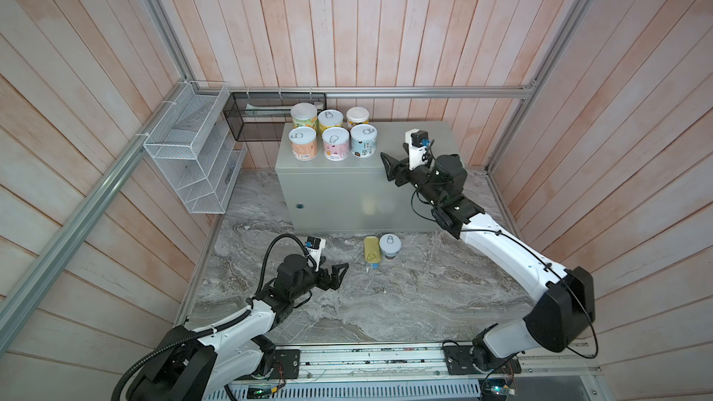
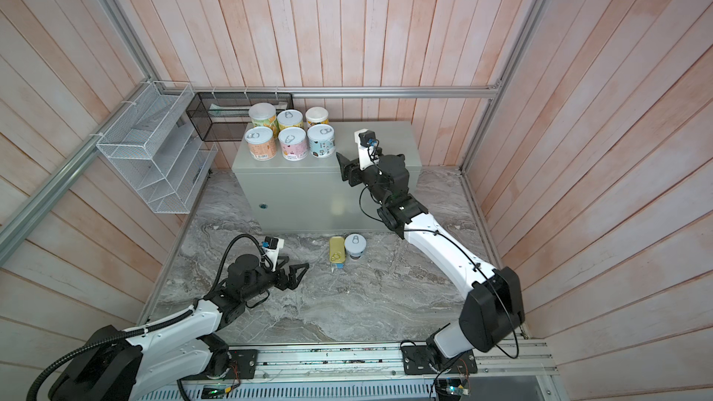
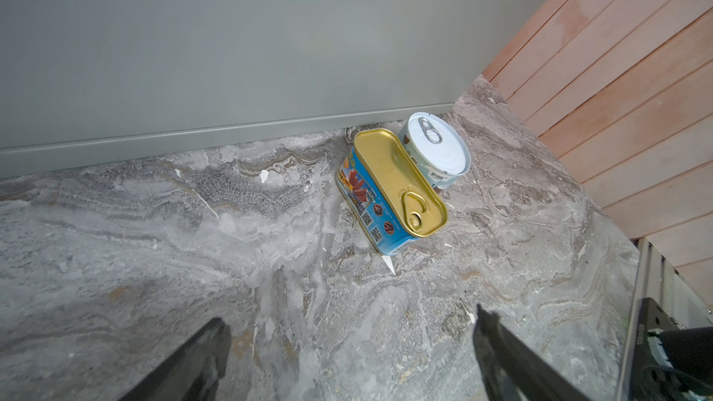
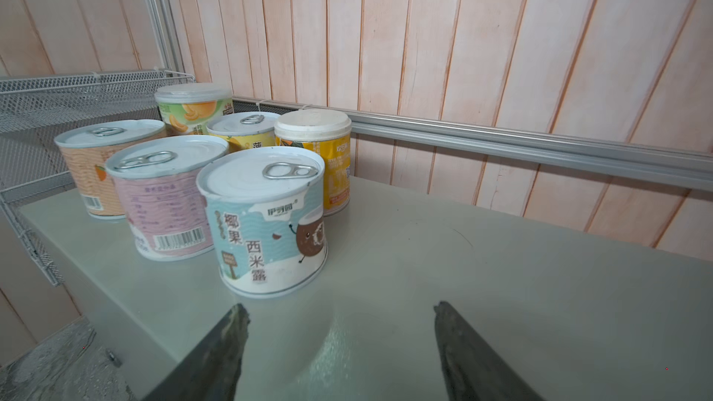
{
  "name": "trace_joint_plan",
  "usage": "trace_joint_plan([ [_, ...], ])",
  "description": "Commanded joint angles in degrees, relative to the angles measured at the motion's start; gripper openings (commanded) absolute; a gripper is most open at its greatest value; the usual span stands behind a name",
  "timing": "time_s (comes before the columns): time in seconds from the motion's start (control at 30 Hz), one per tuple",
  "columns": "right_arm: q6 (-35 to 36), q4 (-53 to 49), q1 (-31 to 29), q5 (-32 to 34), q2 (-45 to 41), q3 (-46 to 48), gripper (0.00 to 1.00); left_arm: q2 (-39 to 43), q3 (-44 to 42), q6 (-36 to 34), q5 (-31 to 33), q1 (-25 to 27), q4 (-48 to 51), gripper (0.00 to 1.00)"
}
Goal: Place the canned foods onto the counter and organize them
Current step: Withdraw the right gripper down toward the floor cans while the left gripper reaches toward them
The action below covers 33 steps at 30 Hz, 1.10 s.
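Six cans (image 1: 335, 143) stand on the grey tabletop (image 1: 409, 144); the gold tin (image 1: 372, 249) and one can (image 1: 390, 244) sit below its front. The left hand (image 1: 341, 275) and right hand (image 1: 387, 167) are apart, empty; the right may knock the blue can (image 4: 266, 221) over.

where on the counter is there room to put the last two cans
In a top view the counter is bare on its right half, from the blue can to its right edge; the open right pincer hovers at its front edge. The left end is crowded: six cans in two rows of three, with only a thin strip in front.
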<state>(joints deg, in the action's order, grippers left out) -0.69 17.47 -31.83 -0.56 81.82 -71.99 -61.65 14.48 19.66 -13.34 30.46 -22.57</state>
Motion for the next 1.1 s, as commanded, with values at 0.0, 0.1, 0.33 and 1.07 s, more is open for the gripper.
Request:
trace_joint_plan([
  [0.0, -1.6, 0.4, -0.2, 2.2, -9.4, 6.8, 0.83, 0.2, 1.4, -1.0, 0.2, 0.3, 0.1, 1.00],
  [0.1, -2.9, -1.1, -0.2, 3.2, -18.3, 14.2, 0.93, 0.2, 1.3, -1.2, 0.1, 0.3, -0.2, 1.00],
  [0.33, -6.4, -6.9, -0.2, 5.5, -36.2, 29.3, 0.98, -3.0, 5.7, 0.3, 6.8, 0.4, 7.7, 1.00],
  [1.07, -16.3, -7.1, -0.2, -0.5, -53.2, 53.0, 0.98, -18.5, 26.2, 13.0, 20.8, 15.1, 30.6, 1.00],
])
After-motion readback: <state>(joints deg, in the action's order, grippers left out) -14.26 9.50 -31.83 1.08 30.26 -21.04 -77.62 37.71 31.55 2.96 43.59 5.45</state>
